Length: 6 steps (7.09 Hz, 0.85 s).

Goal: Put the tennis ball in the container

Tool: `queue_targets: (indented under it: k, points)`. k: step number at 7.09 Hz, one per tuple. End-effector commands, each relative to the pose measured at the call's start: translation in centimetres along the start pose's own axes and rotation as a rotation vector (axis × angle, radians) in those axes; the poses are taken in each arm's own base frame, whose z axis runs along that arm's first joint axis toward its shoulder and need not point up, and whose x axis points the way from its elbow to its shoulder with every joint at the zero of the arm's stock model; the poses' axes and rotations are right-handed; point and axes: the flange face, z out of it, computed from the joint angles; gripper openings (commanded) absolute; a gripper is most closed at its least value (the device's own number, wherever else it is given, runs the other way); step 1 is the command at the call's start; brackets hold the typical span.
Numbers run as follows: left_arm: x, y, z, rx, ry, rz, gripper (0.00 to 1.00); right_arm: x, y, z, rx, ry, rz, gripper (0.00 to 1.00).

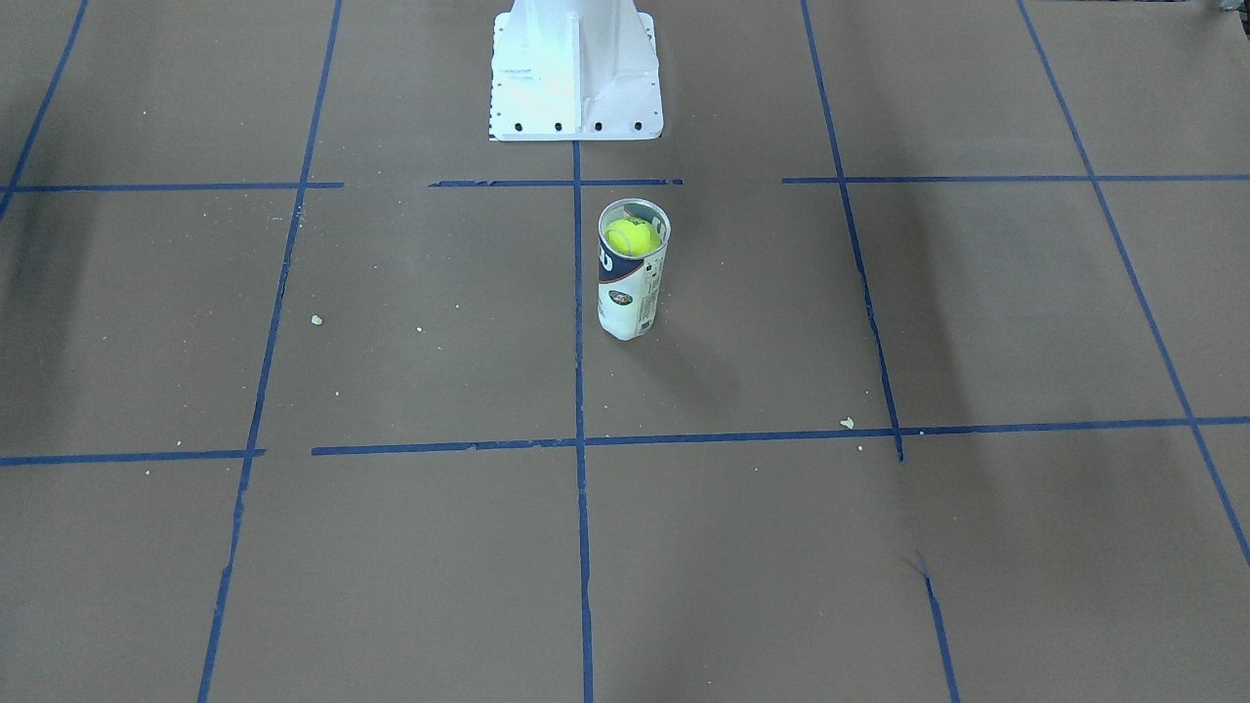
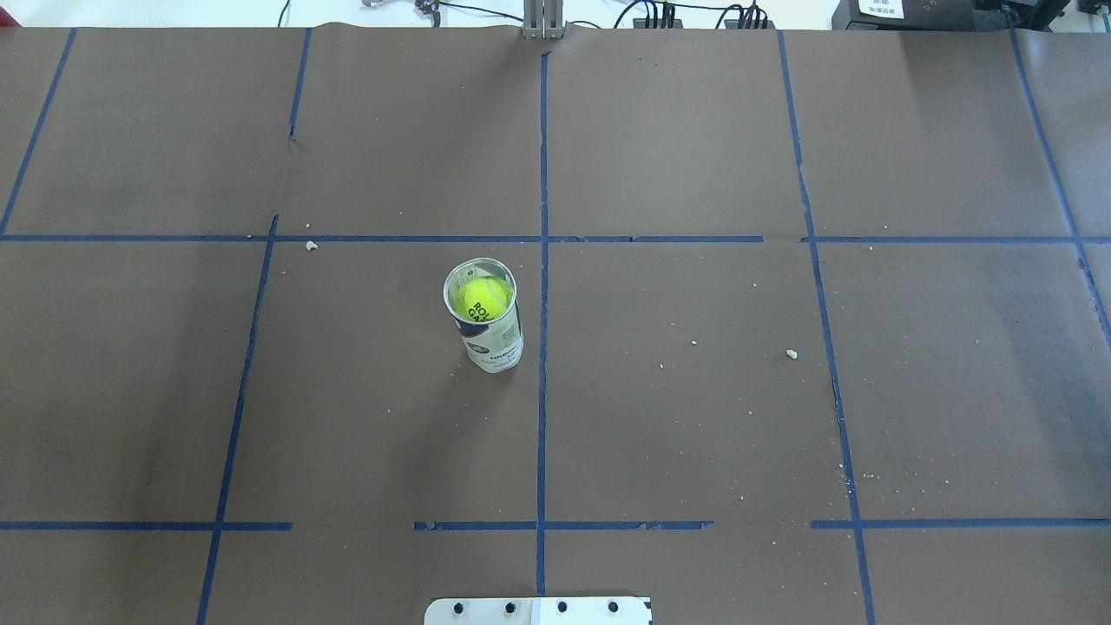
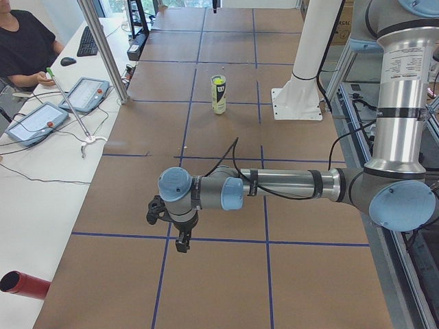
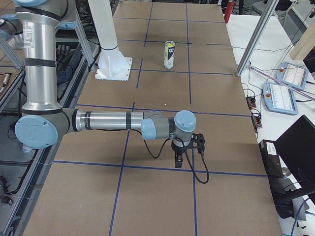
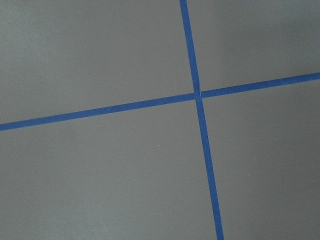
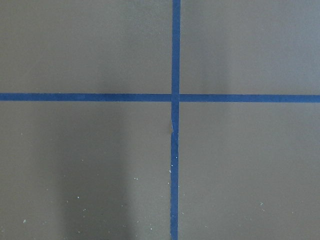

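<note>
Brown paper covers the bench (image 2: 694,417), ruled into squares by blue tape (image 2: 542,417). On the robot's left side, the left hand (image 3: 182,245) hangs from an arm stretched level over the bench. It points down high above a tape line, well apart from the container. It shows only in the side view, so I cannot tell whether it is spread or closed. Its wrist camera looks at paper and a tape crossing.

Nearer the middle, just left of the central tape line in the overhead view, the container (image 2: 496,343) stands upright with its mouth uncovered. The tennis ball (image 2: 483,298) sits inside it, high up beneath the metal rim, black print facing upward. Neither hand touches can or ball.

The white base (image 1: 576,68) stands on the centre line, on the robot's side of the can and apart from it. Pale crumbs (image 2: 791,353) lie scattered across the right half.

On the right, the right hand (image 4: 178,162) also points down from a level arm above a tape line, far from the container. It too appears only from the side, so I cannot tell its state.
</note>
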Motion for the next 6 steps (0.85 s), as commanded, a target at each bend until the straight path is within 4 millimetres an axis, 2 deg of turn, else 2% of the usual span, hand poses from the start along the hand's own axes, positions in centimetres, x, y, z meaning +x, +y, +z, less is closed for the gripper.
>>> queue_targets:
  k: [1, 4, 6]
  points:
    - [0.3, 0.7, -1.2, -0.005, 0.002, -0.025, 1.0, 0.0, 0.0, 0.0, 0.0, 0.0, 0.0, 1.0]
    - [-0.1, 0.1, -3.0, 0.026, -0.006, -0.038, 1.0, 0.0, 0.0, 0.0, 0.0, 0.0, 0.0, 1.0]
    - [-0.2, 0.1, -3.1, 0.027, -0.007, -0.039, 1.0, 0.0, 0.0, 0.0, 0.0, 0.0, 0.0, 1.0]
